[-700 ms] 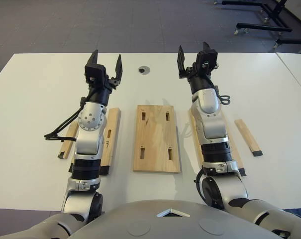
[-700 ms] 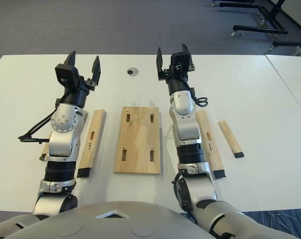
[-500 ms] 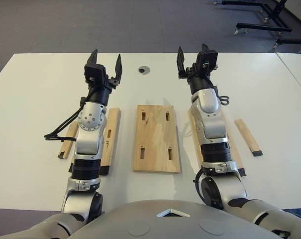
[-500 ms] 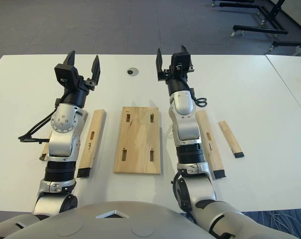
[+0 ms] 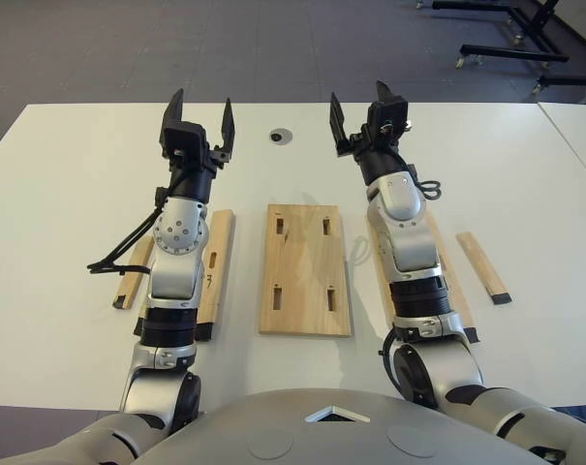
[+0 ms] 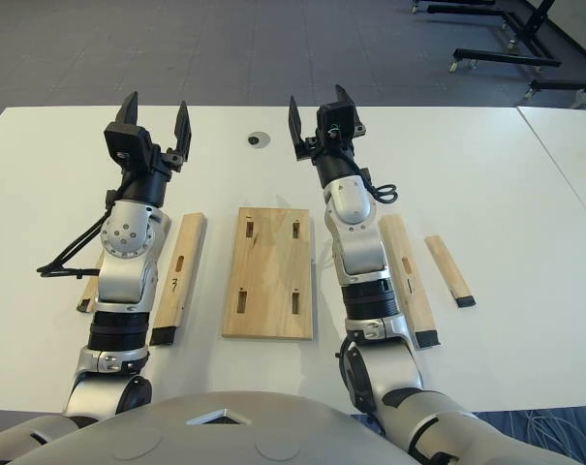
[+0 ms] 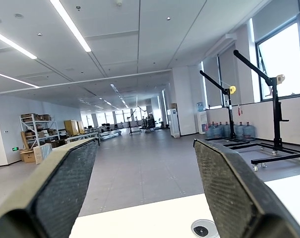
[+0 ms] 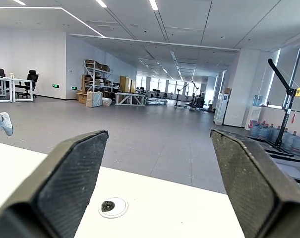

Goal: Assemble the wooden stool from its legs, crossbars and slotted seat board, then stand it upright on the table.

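The slotted seat board (image 5: 305, 269) lies flat at the middle of the white table (image 5: 70, 194). A long wooden leg (image 5: 215, 266) lies left of it, beside my left forearm, with a short crossbar (image 5: 133, 274) farther left. Another long leg (image 6: 409, 271) lies right of the board, partly under my right forearm, and a short crossbar (image 5: 482, 266) sits beyond it. My left gripper (image 5: 201, 105) is raised above the table's far side, open and empty. My right gripper (image 5: 358, 102) is also raised, open and empty. Each wrist view looks out between wide-spread fingers (image 7: 50, 198) (image 8: 65, 183).
A round cable grommet (image 5: 279, 136) sits in the table between the two grippers. A second table (image 5: 583, 126) adjoins at the right. Black wheeled stands (image 5: 510, 48) are on the floor behind. A black cable (image 5: 113, 262) loops off my left arm near the left crossbar.
My right gripper has swung to the left, toward the grommet. My left gripper has risen slightly. The wooden parts have not moved.
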Available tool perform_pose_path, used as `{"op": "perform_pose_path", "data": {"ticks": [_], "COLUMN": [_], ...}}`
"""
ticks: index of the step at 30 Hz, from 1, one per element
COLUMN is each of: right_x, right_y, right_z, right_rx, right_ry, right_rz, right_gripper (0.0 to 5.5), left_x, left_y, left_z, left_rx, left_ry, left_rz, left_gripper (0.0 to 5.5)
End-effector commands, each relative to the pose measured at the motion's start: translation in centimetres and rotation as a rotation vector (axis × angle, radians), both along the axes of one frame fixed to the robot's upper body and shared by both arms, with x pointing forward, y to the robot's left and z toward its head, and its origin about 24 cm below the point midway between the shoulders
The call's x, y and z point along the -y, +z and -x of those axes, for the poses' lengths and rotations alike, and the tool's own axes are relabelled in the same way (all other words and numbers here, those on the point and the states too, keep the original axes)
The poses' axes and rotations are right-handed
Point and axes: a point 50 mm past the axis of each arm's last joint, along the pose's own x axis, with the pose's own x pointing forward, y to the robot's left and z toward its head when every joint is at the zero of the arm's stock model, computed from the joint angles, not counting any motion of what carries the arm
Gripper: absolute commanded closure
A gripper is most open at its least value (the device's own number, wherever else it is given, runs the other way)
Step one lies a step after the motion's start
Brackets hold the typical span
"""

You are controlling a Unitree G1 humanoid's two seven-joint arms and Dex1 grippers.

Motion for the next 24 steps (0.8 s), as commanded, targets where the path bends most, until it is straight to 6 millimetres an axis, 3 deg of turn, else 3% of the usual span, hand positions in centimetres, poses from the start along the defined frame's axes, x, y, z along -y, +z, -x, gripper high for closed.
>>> {"op": "perform_pose_path", "data": {"ticks": [1,10,16,24], "right_x": [0.0,-0.7,-0.8,-0.4], "right_y": [0.4,-0.5,0.6,1.1], "right_z": [-0.3,-0.5,-0.7,-0.7], "right_rx": [-0.016,-0.078,-0.023,0.014], "right_ry": [-0.006,0.028,0.021,0.009], "right_rz": [-0.017,-0.032,-0.024,-0.039], "right_gripper": [1.71,1.71,1.71,1.71], "left_x": [-0.1,0.2,0.3,-0.7], "left_y": [0.2,0.3,0.5,0.3], "left_z": [0.1,0.4,0.6,0.3], "left_rx": [0.013,0.032,0.033,0.020], "left_ry": [0.006,-0.033,-0.085,0.001], "left_rz": [0.002,-0.045,0.078,0.057], "left_gripper": [1.99,1.99,1.99,1.99]}}
